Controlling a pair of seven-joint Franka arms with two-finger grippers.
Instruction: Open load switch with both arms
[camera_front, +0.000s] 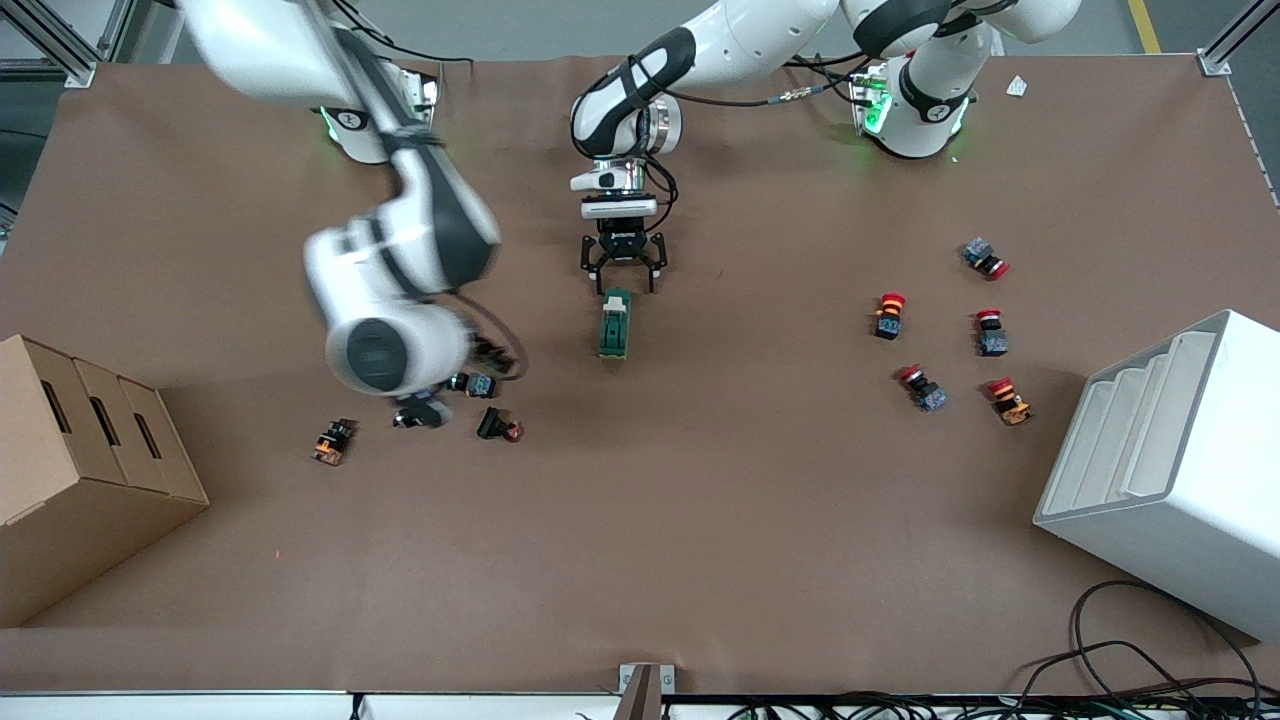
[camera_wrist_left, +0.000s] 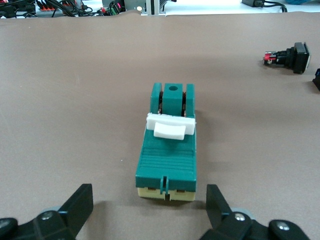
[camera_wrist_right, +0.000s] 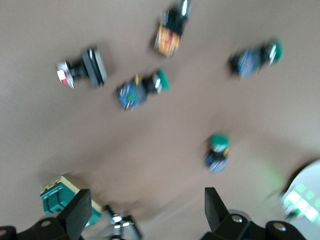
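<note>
A cardboard box (camera_front: 80, 470) with three slots sits at the edge of the brown table (camera_front: 640, 560) at the right arm's end, nearer the front camera. Beside it, toward the table's middle, lies a cluster of push-buttons: an orange-bodied one (camera_front: 332, 441), then a red-tipped black one (camera_front: 499, 426), with others partly hidden under the right arm (camera_front: 400, 290). The right gripper (camera_wrist_right: 145, 220) hangs over this cluster, its fingers (camera_wrist_right: 76, 212) spread wide and holding nothing; its wrist view, blurred, shows green-capped push-buttons (camera_wrist_right: 142, 91) scattered on the table. At the middle of the table lies the load switch (camera_front: 615, 324), a dark-green block on a cream base with a white lever (camera_wrist_left: 170, 126) across its top, lying flat and pointing toward the robots' edge. The left gripper (camera_front: 623, 270) is just above the end of the switch nearest that edge, claw open wide, with its fingers (camera_wrist_left: 77, 205) on either side of the cream end and not touching it. Toward the left arm's end lies a group of five red-capped push-buttons (camera_front: 888, 315), well apart from the switch. A white stepped bin (camera_front: 1170, 470) stands at the table's edge at that end, nearer the front camera. No writing on any of them can be read.
</note>
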